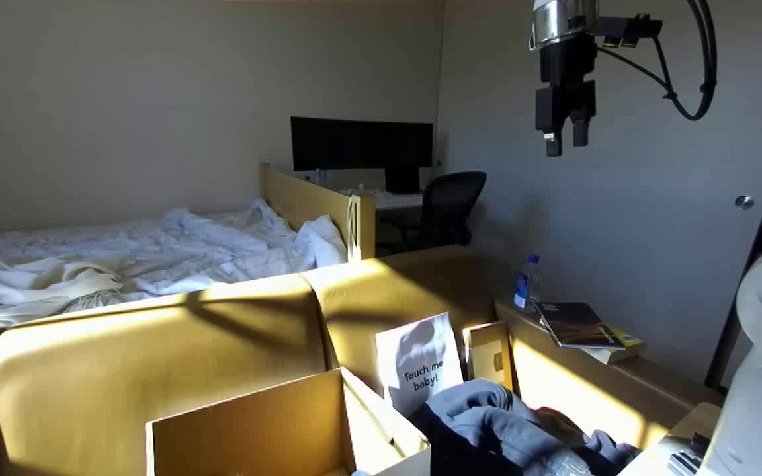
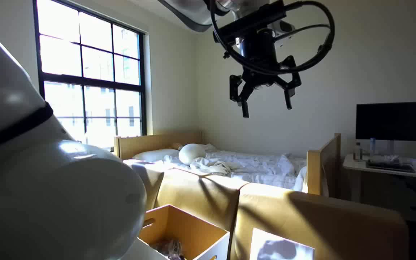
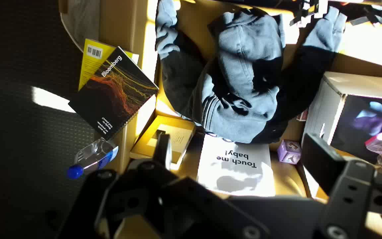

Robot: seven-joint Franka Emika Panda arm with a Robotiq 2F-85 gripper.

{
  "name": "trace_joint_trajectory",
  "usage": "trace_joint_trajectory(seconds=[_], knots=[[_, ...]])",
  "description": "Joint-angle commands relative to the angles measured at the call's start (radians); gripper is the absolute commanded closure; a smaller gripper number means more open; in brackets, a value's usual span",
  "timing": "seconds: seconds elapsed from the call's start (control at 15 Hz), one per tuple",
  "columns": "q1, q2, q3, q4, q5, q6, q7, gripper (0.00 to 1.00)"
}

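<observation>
pincer (image 3: 239,148) spread | gray-blue sweatshirt (image 3: 240,76) crumpled | white sign (image 3: 235,171) beside it | bottle (image 3: 95,156) by notebook (image 3: 114,91)

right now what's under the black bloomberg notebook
A yellow book lies under the notebook, with its barcode showing; the couch arm is beneath both. The notebook covers most of the rest, so anything tucked between them can't be seen.

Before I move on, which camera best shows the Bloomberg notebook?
The wrist view: it looks down on the notebook, whole cover in sight, title readable. In an exterior view the notebook shows at a shallow slant, its lettering hard to read. Nowhere else is it in frame.
</observation>
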Motion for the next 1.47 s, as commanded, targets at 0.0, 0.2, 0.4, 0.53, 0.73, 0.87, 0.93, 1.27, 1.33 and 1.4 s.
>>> trace_joint_trajectory(seconds=[0.0, 0.2, 0.4, 0.53, 0.73, 0.87, 0.93, 1.27, 1.33, 1.4], knots=[[0.015, 0.0, -0.011, 0.002, -0.005, -0.003, 0.006, 0.0], [0.015, 0.0, -0.011, 0.002, -0.005, -0.003, 0.006, 0.0], [0.024, 0.083, -0.009, -0.013, -0.015, 0.078, 0.021, 0.0], [0.021, 0.166, -0.006, -0.041, -0.046, 0.163, 0.02, 0.0], [-0.007, 0.29, -0.005, -0.109, -0.128, 0.361, 0.072, 0.0], [-0.043, 0.366, -0.015, -0.168, -0.179, 0.545, 0.209, 0.0], [-0.067, 0.422, -0.024, -0.187, -0.212, 0.604, 0.268, 0.0], [-0.172, 0.681, -0.121, -0.162, -0.334, 0.877, 0.543, 0.0], [-0.176, 0.712, -0.142, -0.146, -0.339, 0.897, 0.589, 0.0], [-0.162, 0.712, -0.149, -0.135, -0.307, 0.837, 0.609, 0.0]])
